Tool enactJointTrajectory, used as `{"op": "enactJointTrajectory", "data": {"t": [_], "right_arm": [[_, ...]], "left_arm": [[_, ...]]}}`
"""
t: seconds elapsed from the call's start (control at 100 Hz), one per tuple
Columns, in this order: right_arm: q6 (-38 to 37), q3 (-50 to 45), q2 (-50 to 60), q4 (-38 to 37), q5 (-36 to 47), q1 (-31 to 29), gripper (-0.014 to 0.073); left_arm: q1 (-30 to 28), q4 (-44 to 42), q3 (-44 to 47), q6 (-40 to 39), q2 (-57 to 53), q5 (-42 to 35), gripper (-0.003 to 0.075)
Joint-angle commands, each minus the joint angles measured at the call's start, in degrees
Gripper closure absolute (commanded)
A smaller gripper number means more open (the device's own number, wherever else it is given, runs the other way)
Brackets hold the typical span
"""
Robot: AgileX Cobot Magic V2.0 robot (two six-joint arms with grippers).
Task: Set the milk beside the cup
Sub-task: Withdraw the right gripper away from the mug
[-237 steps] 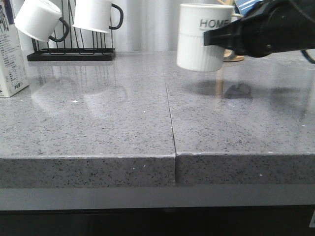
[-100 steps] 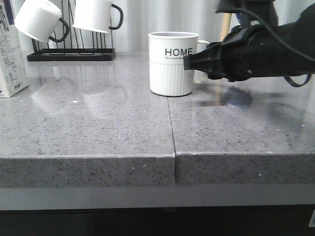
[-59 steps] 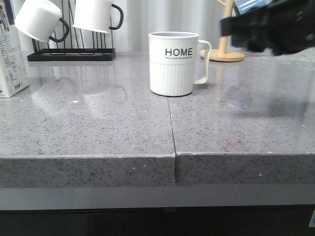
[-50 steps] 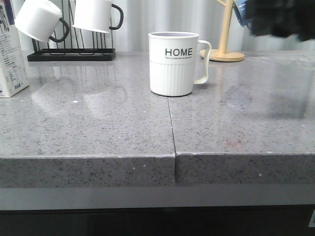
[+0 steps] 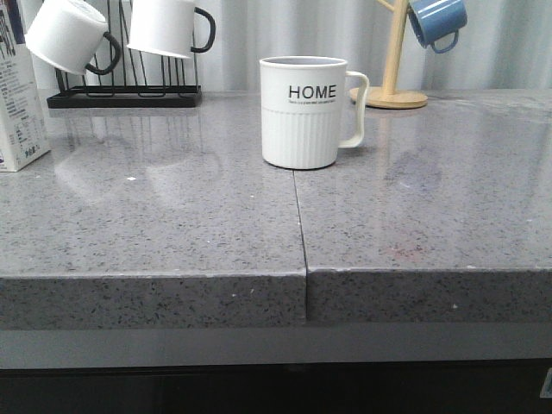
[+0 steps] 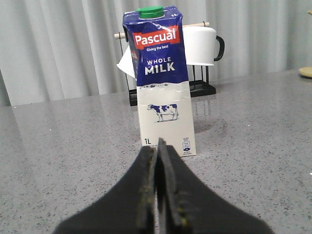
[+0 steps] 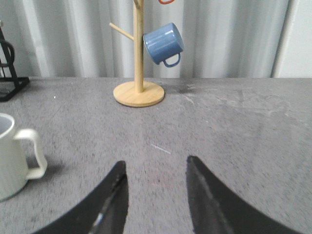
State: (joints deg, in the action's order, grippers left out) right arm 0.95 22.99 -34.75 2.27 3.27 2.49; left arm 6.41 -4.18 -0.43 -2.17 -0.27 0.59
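The cup (image 5: 304,112), a white ribbed mug with "HOME" lettering, stands upright at the middle of the grey counter, handle to the right. It also shows in the right wrist view (image 7: 14,158). The milk (image 6: 162,80), a tall carton with a dark blue top and a cow picture, stands upright on the counter; in the front view only its edge (image 5: 19,95) shows at the far left. My left gripper (image 6: 157,148) is shut and empty, a short way in front of the milk. My right gripper (image 7: 155,165) is open and empty, right of the cup. Neither gripper shows in the front view.
A black rack (image 5: 125,95) with plain white mugs (image 5: 65,34) stands at the back left. A wooden mug tree (image 5: 392,86) with a blue mug (image 5: 437,21) stands at the back right. A seam (image 5: 299,224) runs down the counter's middle.
My right gripper carried the cup down to the counter's middle, let go of it, then pulled away up and to the right, out of the front view.
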Motion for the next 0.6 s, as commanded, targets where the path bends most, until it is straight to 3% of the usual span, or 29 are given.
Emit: {"op": "enactJointTrajectory", "data": {"t": [0.0,0.18,0.52,0.59], "right_arm": [[-0.95,-0.72,6.16,-3.07,-0.73,-0.60,0.0282],[-1.34,-4.96,16.84,-4.44,-5.90,-0.67,0.0321],[-2.09,-6.45,22.53,-6.76,-10.36,-0.67,0.0718],[-2.09,-6.45,22.53,-6.76,-10.30,-0.67,0.0712]], "left_arm": [[-0.19,0.41,2.95,-0.45,-1.88,-4.51,0.0741],[-0.19,0.41,2.95,-0.45,-1.88,-4.51,0.0741],[-0.19,0.41,2.95,-0.45,-1.88,-4.51,0.0741],[-0.19,0.41,2.95,-0.45,-1.88,-4.51,0.0741]]}}
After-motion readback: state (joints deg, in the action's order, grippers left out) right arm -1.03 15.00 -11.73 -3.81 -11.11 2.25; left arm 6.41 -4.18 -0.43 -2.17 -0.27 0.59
